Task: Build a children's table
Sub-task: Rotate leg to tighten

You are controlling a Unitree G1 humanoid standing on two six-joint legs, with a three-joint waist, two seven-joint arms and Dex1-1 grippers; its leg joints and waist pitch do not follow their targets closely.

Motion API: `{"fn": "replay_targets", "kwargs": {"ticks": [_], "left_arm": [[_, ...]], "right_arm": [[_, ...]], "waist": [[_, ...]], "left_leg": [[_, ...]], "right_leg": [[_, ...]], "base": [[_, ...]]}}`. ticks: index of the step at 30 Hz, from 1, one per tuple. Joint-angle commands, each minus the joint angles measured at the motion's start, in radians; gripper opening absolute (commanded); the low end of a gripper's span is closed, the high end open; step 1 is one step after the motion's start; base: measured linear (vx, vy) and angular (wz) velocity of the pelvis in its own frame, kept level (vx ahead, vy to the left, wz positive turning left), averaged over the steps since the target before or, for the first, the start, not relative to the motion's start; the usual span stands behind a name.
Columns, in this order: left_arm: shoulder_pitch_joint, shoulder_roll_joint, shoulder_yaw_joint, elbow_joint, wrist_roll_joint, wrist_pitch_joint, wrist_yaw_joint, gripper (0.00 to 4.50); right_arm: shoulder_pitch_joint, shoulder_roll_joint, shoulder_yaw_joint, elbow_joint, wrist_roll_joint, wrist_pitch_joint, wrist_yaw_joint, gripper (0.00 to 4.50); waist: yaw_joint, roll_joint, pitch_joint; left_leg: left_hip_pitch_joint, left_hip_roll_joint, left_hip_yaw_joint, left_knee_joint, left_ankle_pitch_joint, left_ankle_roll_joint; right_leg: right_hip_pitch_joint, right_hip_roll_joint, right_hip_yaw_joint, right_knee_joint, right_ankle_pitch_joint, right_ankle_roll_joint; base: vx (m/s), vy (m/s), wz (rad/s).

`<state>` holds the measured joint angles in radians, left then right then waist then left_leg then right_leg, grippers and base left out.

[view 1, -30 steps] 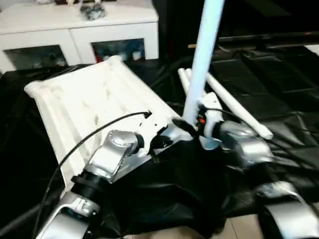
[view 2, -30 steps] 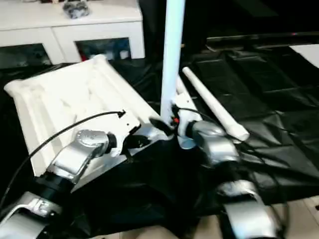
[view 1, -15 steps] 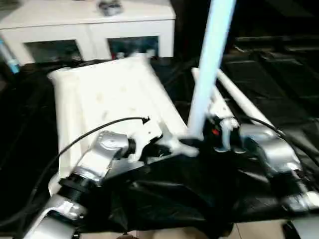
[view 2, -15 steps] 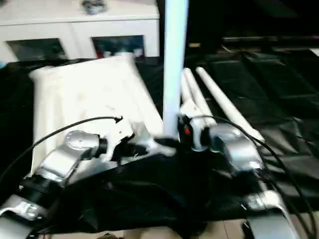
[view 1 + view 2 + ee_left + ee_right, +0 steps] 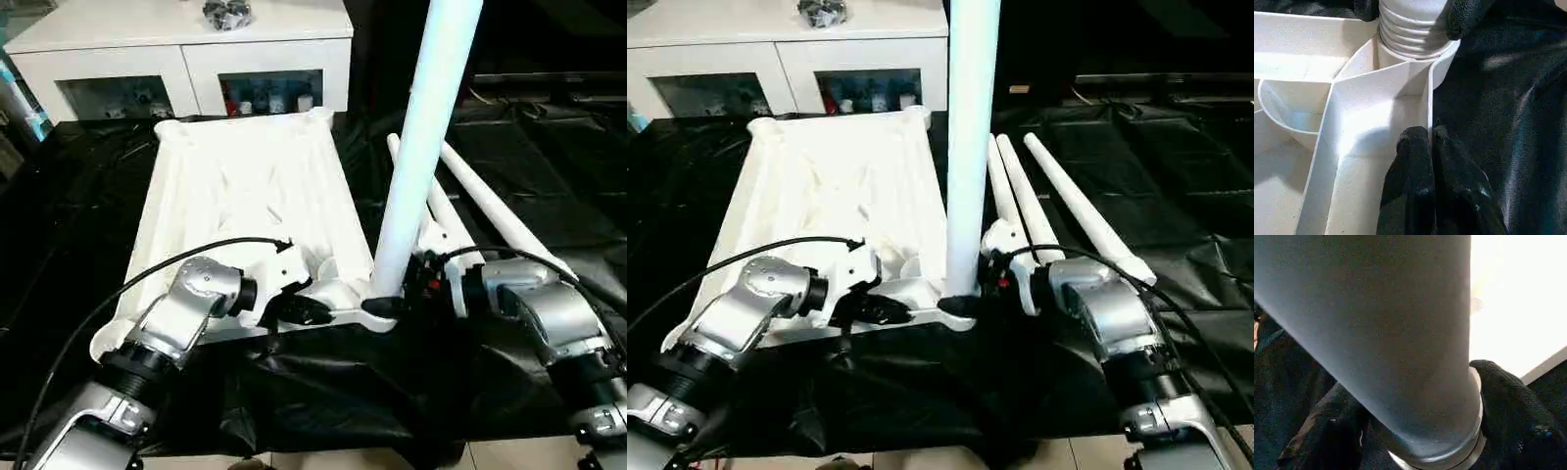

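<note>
- Writing, brands, labels: none legible on any item.
- Tabletop [image 5: 245, 211]: white plastic, rectangular, lying ribbed underside up on black sheeting [image 5: 549, 186]; rounded sockets at the corners.
- Standing leg [image 5: 421, 147]: white tapered tube, upright in the tabletop's near right corner socket [image 5: 1415, 54]; ribbed threaded end seen entering the socket in the left wrist view.
- Spare legs [image 5: 1068, 201]: three white tubes, lying side by side on the sheeting just right of the tabletop, beyond the standing leg.
- Left gripper [image 5: 1429, 142]: black fingers pressed together, pinching the thin upright rib wall of the tabletop just beside the occupied socket; seen at the tabletop's near edge [image 5: 299, 308].
- Right gripper [image 5: 1415, 431]: black fingers [image 5: 1513, 406] set either side of the standing leg's base, against its surface, right at the socket; wrist [image 5: 460, 284] immediately right of the tabletop's near right corner.
- Cabinet [image 5: 186, 59]: white, glass doors, beyond the tabletop's far edge; small dark object [image 5: 227, 13] on top, kind not discernible.
</note>
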<state>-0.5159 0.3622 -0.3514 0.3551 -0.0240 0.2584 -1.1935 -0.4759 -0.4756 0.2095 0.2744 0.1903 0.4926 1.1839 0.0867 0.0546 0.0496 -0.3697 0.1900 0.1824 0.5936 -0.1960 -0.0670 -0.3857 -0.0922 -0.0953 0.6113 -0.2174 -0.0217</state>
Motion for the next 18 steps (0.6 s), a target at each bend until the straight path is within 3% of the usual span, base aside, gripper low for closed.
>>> {"fn": "replay_targets", "kwargs": {"ticks": [1, 5, 8, 11, 13, 15, 18], "left_arm": [[-0.014, -0.010, -0.001, -0.039, -0.028, -0.026, -0.005, 0.00], [-0.012, -0.013, -0.001, -0.038, -0.026, -0.023, -0.005, 0.00], [-0.013, -0.038, 0.008, -0.024, -0.025, 0.003, 0.032, 0.00], [-0.022, -0.067, 0.020, -0.011, -0.026, 0.025, 0.073, 0.00], [-0.046, -0.129, 0.042, 0.019, -0.016, 0.071, 0.176, 0.00], [-0.054, -0.149, 0.048, 0.031, -0.010, 0.081, 0.210, 0.00], [-0.087, -0.216, 0.073, 0.085, 0.024, 0.115, 0.368, 0.00]], "right_arm": [[0.024, 0.009, 0.053, -0.012, -0.005, 0.021, 0.007, 2.79], [0.033, 0.017, 0.050, -0.014, 0.001, 0.028, 0.001, 2.77], [0.041, 0.082, 0.004, 0.056, 0.003, 0.011, -0.092, 2.77], [0.026, 0.137, -0.031, 0.142, -0.010, -0.018, -0.194, 2.77], [-0.012, 0.233, -0.087, 0.287, -0.025, -0.050, -0.379, 2.77], [-0.026, 0.260, -0.102, 0.324, -0.025, -0.057, -0.428, 2.77], [-0.072, 0.345, -0.155, 0.436, -0.017, -0.075, -0.578, 2.76]], "waist": [[-0.006, -0.008, -0.070], [-0.005, -0.009, -0.072], [-0.006, -0.010, -0.072], [-0.016, -0.012, -0.065], [-0.032, -0.010, -0.059], [-0.048, -0.012, -0.057], [-0.059, -0.011, -0.055]], "left_leg": [[0.009, 0.047, -0.015, -0.058, -0.065, 0.110], [0.008, 0.046, -0.014, -0.055, -0.043, 0.122], [0.006, 0.045, -0.015, -0.054, -0.040, 0.121], [0.009, 0.044, -0.013, -0.061, -0.113, 0.079], [0.009, 0.042, -0.017, -0.067, -0.158, 0.049], [0.009, 0.040, -0.021, -0.072, -0.207, 0.019], [0.012, 0.038, -0.021, -0.072, -0.229, 0.017]], "right_leg": [[0.053, -0.060, 0.055, -0.054, 0.021, -0.255], [0.055, -0.060, 0.055, -0.050, 0.046, -0.259], [0.054, -0.062, 0.055, -0.050, 0.042, -0.260], [0.051, -0.064, 0.054, -0.063, -0.073, -0.249], [0.049, -0.065, 0.052, -0.073, -0.161, -0.235], [0.053, -0.065, 0.049, -0.081, -0.260, -0.210], [0.047, -0.064, 0.051, -0.093, -0.312, -0.188]], "base": [[0.000, 0.000, 0.00], [0.000, 0.000, 0.00], [0.000, 0.000, 0.00], [0.000, 0.000, 0.00], [-0.027, -0.002, -0.02], [-0.053, -0.001, -0.05], [0.000, 0.000, 0.00]]}}
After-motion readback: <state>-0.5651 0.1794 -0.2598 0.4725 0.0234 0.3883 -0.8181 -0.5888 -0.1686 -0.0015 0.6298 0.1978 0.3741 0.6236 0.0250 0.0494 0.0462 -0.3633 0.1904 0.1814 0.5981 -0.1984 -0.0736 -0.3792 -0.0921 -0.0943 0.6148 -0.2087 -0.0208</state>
